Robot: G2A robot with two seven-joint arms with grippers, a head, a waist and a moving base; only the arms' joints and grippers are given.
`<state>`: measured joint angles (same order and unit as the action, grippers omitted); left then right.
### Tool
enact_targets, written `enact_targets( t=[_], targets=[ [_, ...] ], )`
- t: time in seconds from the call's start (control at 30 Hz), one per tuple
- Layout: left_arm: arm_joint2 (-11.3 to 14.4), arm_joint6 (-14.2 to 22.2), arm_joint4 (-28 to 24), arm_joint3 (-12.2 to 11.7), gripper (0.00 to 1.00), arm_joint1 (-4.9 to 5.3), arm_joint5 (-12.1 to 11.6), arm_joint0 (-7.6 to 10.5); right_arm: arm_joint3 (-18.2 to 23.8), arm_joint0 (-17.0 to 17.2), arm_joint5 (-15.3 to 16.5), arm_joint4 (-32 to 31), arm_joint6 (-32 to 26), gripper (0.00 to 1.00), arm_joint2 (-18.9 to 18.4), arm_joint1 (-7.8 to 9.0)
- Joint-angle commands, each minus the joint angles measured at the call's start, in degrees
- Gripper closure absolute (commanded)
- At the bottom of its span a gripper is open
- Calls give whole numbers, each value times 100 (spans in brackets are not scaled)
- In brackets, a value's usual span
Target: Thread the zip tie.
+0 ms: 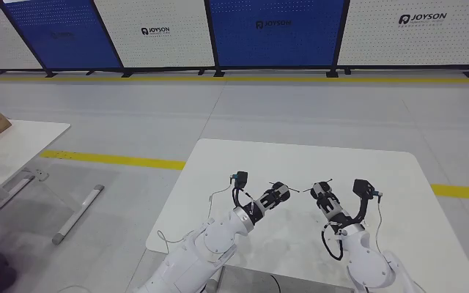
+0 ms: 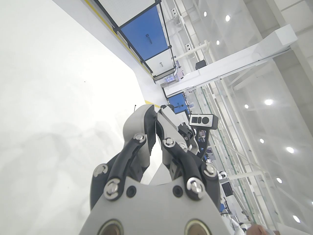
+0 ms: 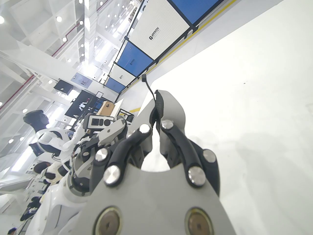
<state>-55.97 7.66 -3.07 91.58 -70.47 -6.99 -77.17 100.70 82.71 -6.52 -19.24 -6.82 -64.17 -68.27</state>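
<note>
Both grippers hover side by side over the near middle of the white table (image 1: 308, 157), tips a short gap apart. My right gripper (image 3: 156, 97) is shut on a thin black zip tie (image 3: 148, 86); its square head sticks out past the fingertips. In the top view this gripper (image 1: 320, 192) shows a short black strip (image 1: 327, 182). My left gripper (image 2: 155, 110) is shut too, with a thin black stub (image 2: 135, 106) poking out beside one finger, and in the top view (image 1: 281, 194) a black strip (image 1: 293, 190) crosses its tips. Whether both hold one tie I cannot tell.
The table's far edge (image 1: 293, 143) and left edge (image 1: 172, 194) drop to a grey floor with a yellow line (image 1: 110, 159). A second white table (image 1: 33, 139) stands at the far left. Blue and white partition panels (image 1: 278, 33) close the back.
</note>
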Motion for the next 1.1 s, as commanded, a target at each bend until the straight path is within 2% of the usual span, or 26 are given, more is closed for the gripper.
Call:
enact_targets(
  t=[0.0,0.23,0.4,0.57,0.67,1.07],
  targets=[
    [0,0,0,0,100,0,0,0,0,0,0,0,0,100,0,0],
    [0,0,0,0,100,0,0,0,-13,32,9,42,52,100,-6,-11],
    [0,0,0,0,100,0,0,0,8,50,-155,220,292,100,16,-72],
    [0,0,0,0,100,0,0,0,118,110,-67,269,388,100,29,-104],
    [0,0,0,0,100,0,0,0,235,164,-115,184,396,100,84,-121],
    [0,0,0,0,100,0,0,0,226,171,-105,181,404,100,80,-123]
  ],
)
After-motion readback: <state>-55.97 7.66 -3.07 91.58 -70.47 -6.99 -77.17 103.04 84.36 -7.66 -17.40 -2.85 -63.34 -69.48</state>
